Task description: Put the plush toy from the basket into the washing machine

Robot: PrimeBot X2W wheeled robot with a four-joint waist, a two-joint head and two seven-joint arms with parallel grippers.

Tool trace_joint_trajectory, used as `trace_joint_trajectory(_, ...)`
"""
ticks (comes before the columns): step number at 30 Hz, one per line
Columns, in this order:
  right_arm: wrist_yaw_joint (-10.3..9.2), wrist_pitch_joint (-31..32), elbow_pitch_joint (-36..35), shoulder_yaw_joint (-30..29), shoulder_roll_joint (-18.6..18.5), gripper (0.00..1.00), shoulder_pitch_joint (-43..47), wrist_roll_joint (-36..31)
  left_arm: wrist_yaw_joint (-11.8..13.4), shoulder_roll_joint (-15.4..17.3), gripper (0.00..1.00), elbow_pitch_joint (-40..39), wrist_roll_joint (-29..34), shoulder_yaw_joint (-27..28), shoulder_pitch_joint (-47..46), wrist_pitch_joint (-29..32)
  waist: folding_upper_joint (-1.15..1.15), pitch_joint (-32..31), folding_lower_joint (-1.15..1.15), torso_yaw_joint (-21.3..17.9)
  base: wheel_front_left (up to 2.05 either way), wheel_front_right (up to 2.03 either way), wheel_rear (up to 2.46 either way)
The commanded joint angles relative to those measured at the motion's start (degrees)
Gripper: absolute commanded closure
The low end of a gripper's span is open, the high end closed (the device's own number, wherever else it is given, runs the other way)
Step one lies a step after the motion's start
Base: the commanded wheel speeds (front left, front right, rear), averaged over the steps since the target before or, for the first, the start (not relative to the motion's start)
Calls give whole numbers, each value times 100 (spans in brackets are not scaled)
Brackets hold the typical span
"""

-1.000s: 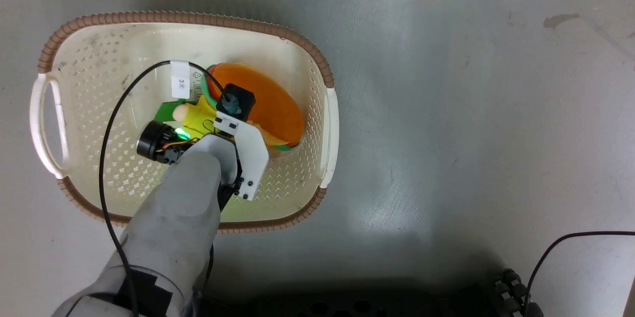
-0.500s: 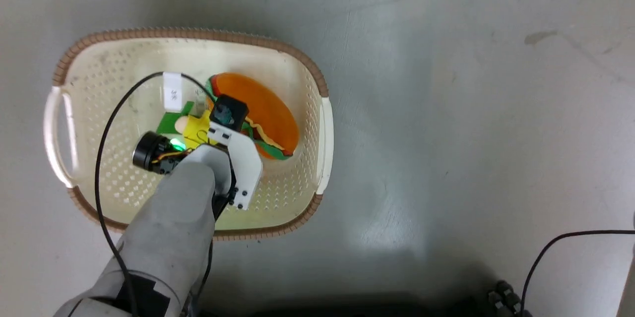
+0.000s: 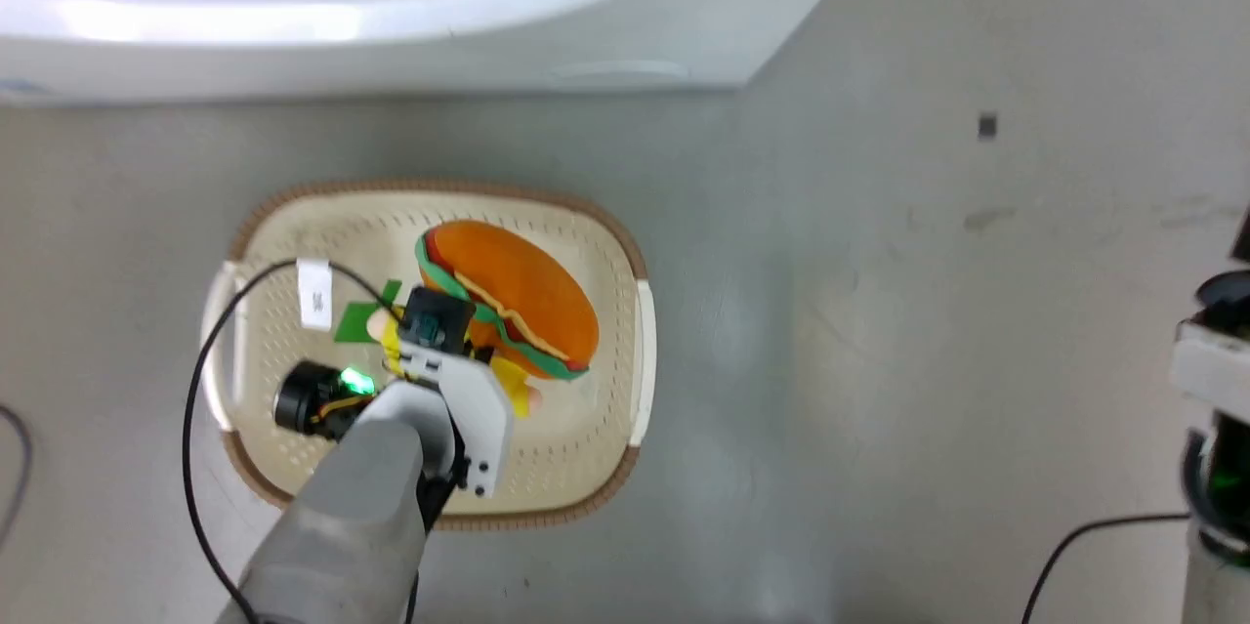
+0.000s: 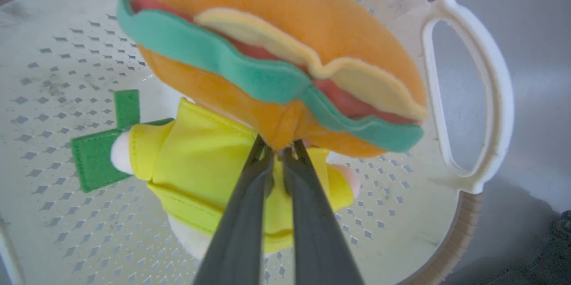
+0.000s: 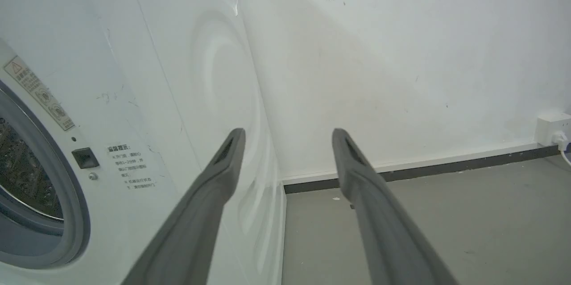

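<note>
Grey floor, basket; left tool pinches plush toy.

Washing machine, white front, across the top; below it on the grey floor the cream basket, brown-rimmed; plush toy, orange bun up, inside the basket's outline at the wrist end of the left arm, which comes in from lower left; black cable arcs over the basket's left side.

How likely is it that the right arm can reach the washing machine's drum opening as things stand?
Probably yes. The right gripper is open and empty, facing the front of the washing machine; the drum opening lies at its wrist view's left with nothing visible between.
</note>
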Motion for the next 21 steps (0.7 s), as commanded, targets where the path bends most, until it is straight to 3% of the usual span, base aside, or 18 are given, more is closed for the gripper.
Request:
trace_joint_trajectory(1, 5, -24, 71, 31, -3, 0, 136, -40, -37, -8, 100, -3, -60, 0, 105, -134, 0, -585, 0, 58, 0, 0, 0)
trace_joint_trajectory(12, 5, -24, 484, 98, -3, 0, 893, -131, 42, -13, 100, -371, -215, 17, 703, -697, 0, -1976, 0, 186, 0, 0, 0)
trace_joint_trajectory(21, 5, -24, 774, 66, -3, 0, 1478, -275, 505, 320, 100, -2461, -149, 459, 1434, -710, 0, -2626, 0, 332, 0, 0, 0)
